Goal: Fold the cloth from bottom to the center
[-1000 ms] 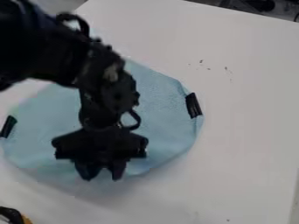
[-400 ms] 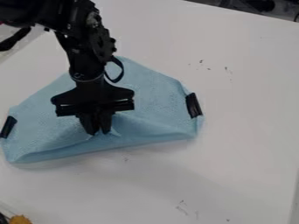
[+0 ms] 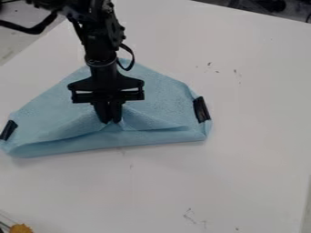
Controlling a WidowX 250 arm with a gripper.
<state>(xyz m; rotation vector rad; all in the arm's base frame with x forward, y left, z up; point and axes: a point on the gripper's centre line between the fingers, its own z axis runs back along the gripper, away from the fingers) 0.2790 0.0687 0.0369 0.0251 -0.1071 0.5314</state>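
One blue cloth point(image 3: 158, 98), long axis side to side, fold toward bottom, pinched in the tool point(image 3: 110, 122)

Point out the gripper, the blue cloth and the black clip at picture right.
Gripper point(image 3: 110, 121): camera view, midway between its fingertips.
Blue cloth point(image 3: 159, 94): camera view, flat part between gripper and clip.
Black clip point(image 3: 201, 109): camera view, middle of its body.

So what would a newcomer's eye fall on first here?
Probably the black claw, left of centre, pinching up the pale blue cloth beneath it. Then the dark strip at the cloth's left edge and its twin at the right.
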